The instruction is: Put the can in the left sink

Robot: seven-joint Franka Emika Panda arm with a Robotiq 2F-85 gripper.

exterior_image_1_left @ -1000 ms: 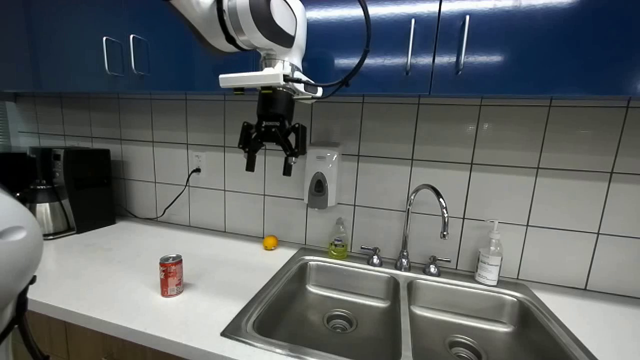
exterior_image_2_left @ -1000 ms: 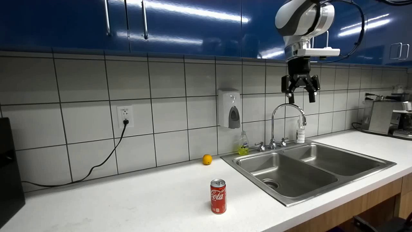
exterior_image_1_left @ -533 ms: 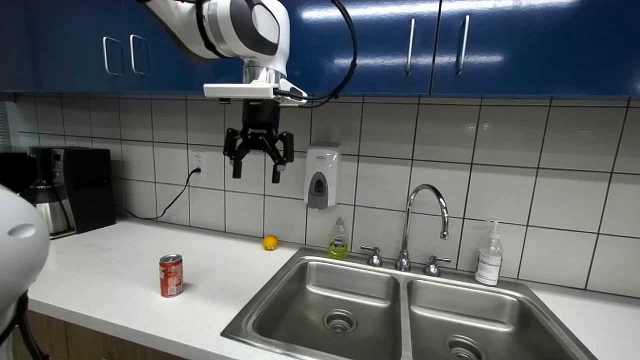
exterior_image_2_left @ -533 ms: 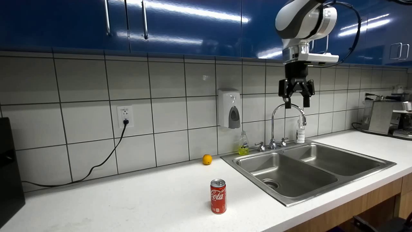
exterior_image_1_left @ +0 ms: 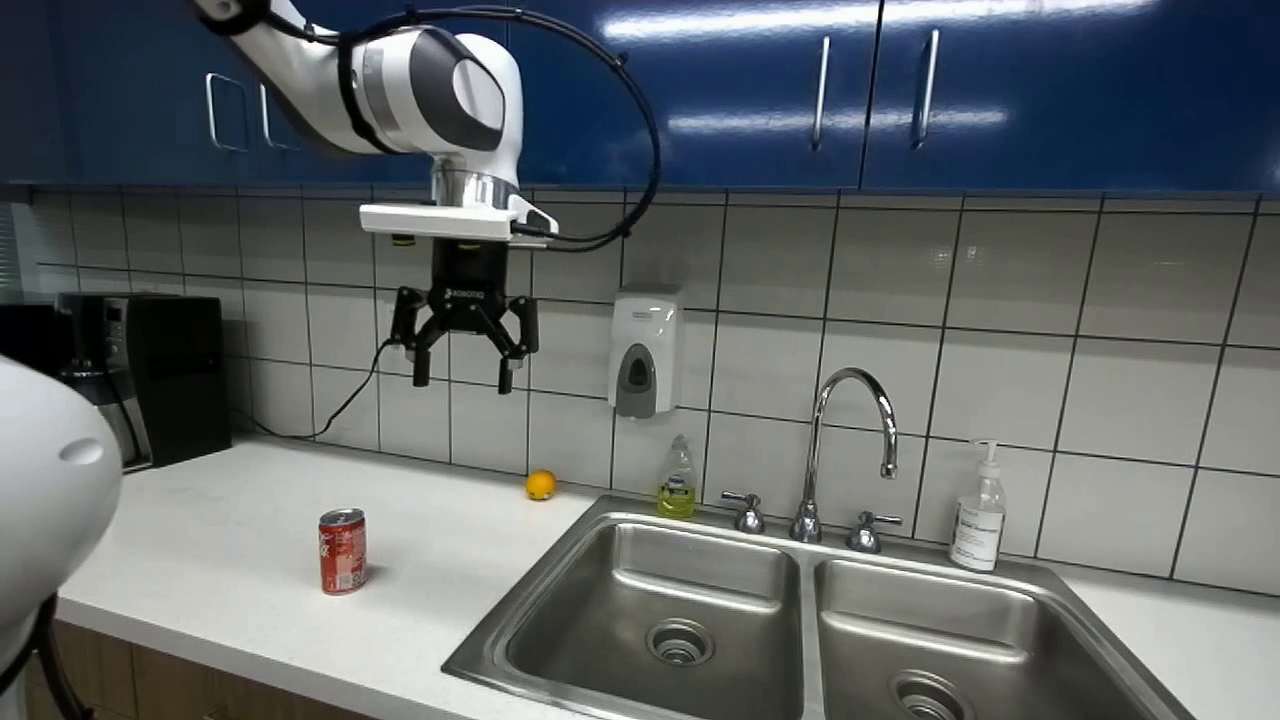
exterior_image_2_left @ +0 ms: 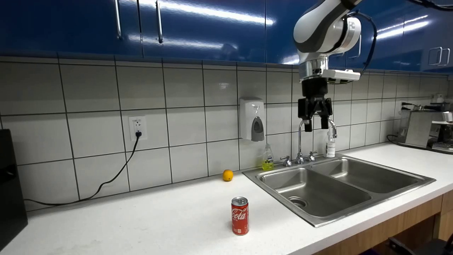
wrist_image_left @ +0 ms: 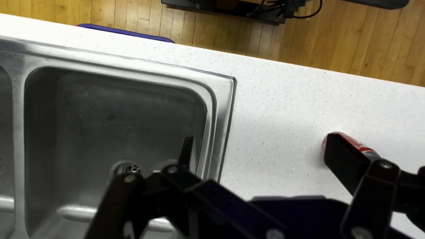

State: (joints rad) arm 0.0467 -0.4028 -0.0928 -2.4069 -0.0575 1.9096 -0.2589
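Pincer point(exterior_image_1_left: 463, 380): fingers point(exterior_image_1_left: 421, 368) spread wide, nothing between them, well above the worktop point(exterior_image_1_left: 220, 510).
Coca-Cola can point(exterior_image_2_left: 240, 219): standing on the worktop, left of the left sink basin point(exterior_image_1_left: 590, 640).
Tipping: I'd worry a finger landing off-centre could topple the can and send it rolling to the near edge.
Sink rim point(exterior_image_1_left: 537, 588): a can carried too low may clip it.
Worktop: white, finely speckled.
Room: tiled far wall point(exterior_image_1_left: 770, 370), blue cupboards point(exterior_image_1_left: 1080, 90) above.

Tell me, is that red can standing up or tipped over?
Upright: in both exterior views the can stands on its base on the countertop, silvery top facing up.
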